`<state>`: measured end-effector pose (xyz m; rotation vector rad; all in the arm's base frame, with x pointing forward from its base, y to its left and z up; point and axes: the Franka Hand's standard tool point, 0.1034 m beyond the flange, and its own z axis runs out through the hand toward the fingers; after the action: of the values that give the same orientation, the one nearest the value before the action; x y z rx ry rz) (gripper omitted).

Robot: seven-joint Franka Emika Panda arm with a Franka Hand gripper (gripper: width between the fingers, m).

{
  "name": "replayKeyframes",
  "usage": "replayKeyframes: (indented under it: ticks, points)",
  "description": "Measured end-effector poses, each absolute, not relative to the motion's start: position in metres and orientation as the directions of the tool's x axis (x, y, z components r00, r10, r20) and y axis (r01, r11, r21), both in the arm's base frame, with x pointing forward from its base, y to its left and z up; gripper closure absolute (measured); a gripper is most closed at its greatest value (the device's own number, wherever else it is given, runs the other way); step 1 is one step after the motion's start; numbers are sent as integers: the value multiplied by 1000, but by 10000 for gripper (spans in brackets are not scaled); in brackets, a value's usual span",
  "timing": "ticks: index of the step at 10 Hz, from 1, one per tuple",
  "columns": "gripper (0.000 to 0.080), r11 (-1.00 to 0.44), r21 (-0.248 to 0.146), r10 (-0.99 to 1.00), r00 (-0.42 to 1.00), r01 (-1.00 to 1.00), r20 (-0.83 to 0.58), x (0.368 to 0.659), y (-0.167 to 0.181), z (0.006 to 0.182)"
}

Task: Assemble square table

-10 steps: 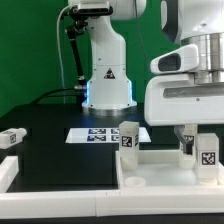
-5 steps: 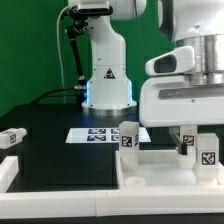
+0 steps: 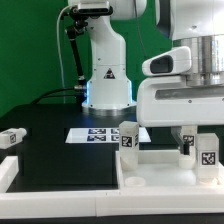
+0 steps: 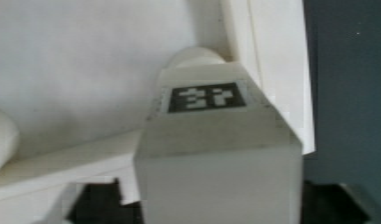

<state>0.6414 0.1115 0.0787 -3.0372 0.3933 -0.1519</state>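
Note:
The square table's white slab lies at the exterior view's lower right. One tagged leg block stands upright on it. A second leg block stands at its right end, right under my gripper. In the wrist view this tagged leg fills the middle, against the slab's raised rim. My gripper straddles it, jaws open on either side, with black finger pads beside the block. Another leg block lies loose at the far left.
The marker board lies flat on the black table in front of the arm's base. A long white border bar runs along the left front edge. Green backdrop behind.
My hand has shifted slightly toward the exterior view's left over the right leg block, and the jaws have begun to narrow. The slab and the legs have not moved.

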Motion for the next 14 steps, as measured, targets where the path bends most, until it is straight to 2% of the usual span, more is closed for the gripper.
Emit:
replayKeyframes:
  ticks: [1,4,5,7,9,14]
  points:
    - [484,-953,-91,-296,951,-288,85,641,112,79]
    - [509,-850,-105,-524,850,-516,58,640,108,77]
    - [509,-772,-102,-634,773,-628,37,639,107,77]
    - [509,-502,-53,-862,505,-863,-40,637,107,77]
    - [509,-67,-46,-994,71,-997,-82,633,112,76]
    - [500,-43,-48,-995,47,-998,-83,633,112,76]
